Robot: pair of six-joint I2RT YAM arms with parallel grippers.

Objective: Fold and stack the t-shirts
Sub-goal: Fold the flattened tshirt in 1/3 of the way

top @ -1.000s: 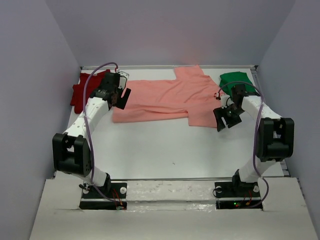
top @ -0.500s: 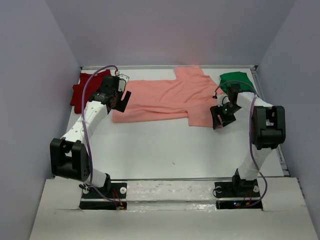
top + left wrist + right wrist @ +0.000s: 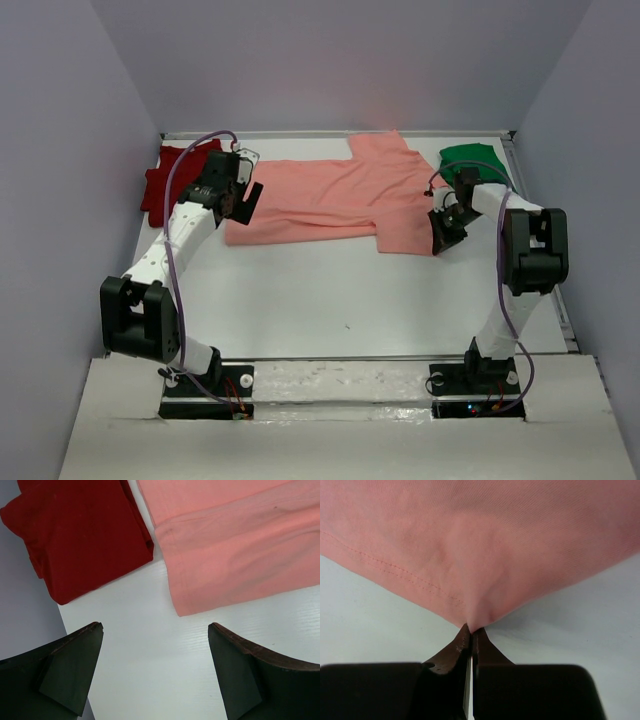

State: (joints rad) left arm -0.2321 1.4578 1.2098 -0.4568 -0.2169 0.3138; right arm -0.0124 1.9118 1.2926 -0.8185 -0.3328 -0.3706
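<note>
Now your right gripper (image 3: 471,630) is pinched fully shut on the near right corner of the salmon-pink t-shirt (image 3: 320,200), which lies spread along the far edge of the tabletop (image 3: 340,290). Your left gripper (image 3: 155,630) hangs wide open, holding nothing, just off that shirt's near left corner. The dark red t-shirt (image 3: 160,185) sits bunched in the far left corner, and the bright green t-shirt (image 3: 470,158) in the far right corner.

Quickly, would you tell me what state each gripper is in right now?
Left gripper: open, holding nothing.
Right gripper: shut on a corner of the pink shirt.
</note>
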